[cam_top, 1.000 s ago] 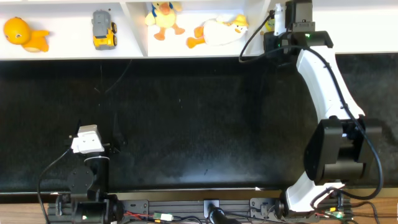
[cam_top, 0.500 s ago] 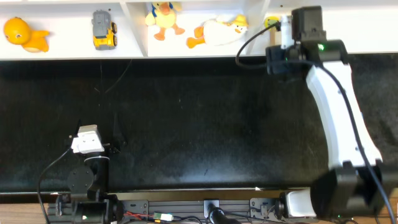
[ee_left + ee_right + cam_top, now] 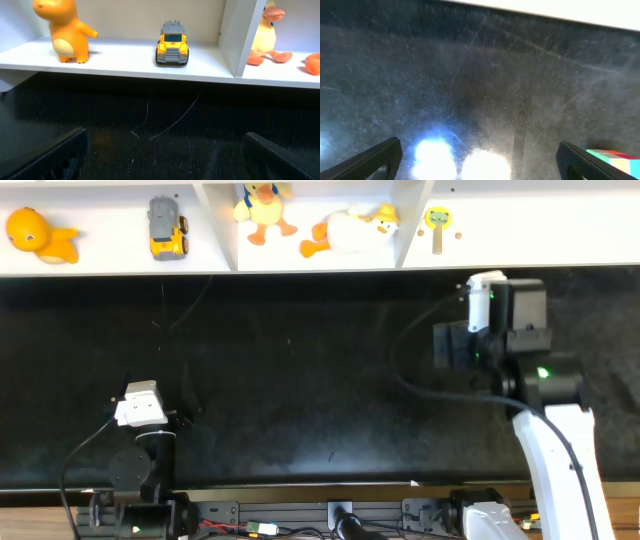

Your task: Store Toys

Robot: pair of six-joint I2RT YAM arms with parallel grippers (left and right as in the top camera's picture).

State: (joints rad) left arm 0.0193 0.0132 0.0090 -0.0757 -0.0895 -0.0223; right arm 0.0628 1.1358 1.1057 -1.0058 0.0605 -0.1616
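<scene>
Toys line a white shelf [image 3: 320, 260] at the table's far edge: an orange figure [image 3: 40, 235], a yellow truck [image 3: 166, 228], a yellow duck plush [image 3: 262, 210], a white duck plush lying down [image 3: 352, 230] and a small yellow-green toy on a stick [image 3: 438, 222] in the rightmost compartment. My right gripper [image 3: 477, 165] hangs open over the black mat [image 3: 480, 90], a short way in front of that compartment, with nothing between its fingers. My left gripper [image 3: 162, 165] is open too, low at the near left and facing the truck [image 3: 172, 44] and the orange figure [image 3: 67, 30].
The black mat [image 3: 300, 370] covers the whole table between the shelf and the arm bases. A small multi-coloured thing [image 3: 612, 156] shows beside one right finger; what it is I cannot tell. White dividers [image 3: 242, 35] split the shelf into compartments.
My right arm has drawn back from the rightmost shelf compartment toward the near side. The yellow-green stick toy stays behind on the shelf. The left arm has not moved.
</scene>
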